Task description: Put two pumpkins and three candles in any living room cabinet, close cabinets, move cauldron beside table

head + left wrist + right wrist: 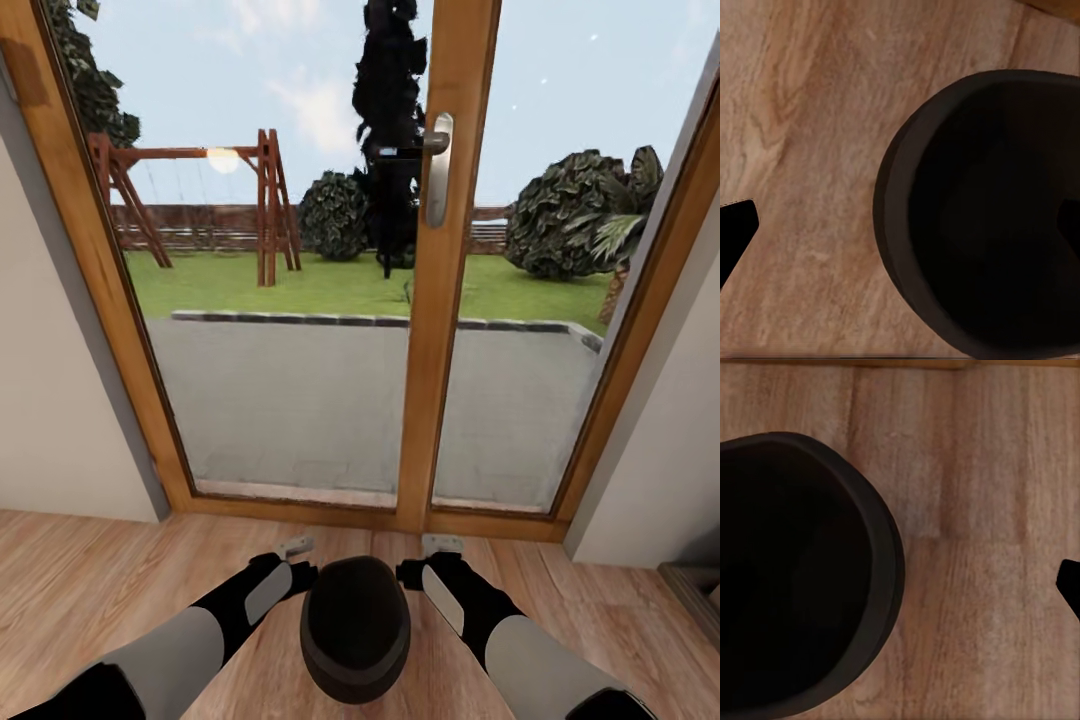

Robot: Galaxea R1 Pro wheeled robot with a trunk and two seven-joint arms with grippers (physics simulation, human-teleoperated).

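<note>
The black cauldron [355, 625] is low in the head view, over the wooden floor just in front of me and between my two forearms. My left gripper [298, 556] is at its left side and my right gripper [428, 556] at its right side. In the left wrist view the cauldron's rim [889, 225] lies between two widely spread fingers, one dark fingertip [735, 229] outside over the floor. In the right wrist view the cauldron [802, 577] shows beside one fingertip [1070, 585] far from its wall. Whether the pot rests on the floor or is lifted, I cannot tell.
A glazed double door in a wooden frame [440, 330] with a metal handle [437, 175] stands straight ahead, with a patio and garden behind it. Pale walls [60, 400] close in on both sides. A dark low edge [695, 590] shows at the right.
</note>
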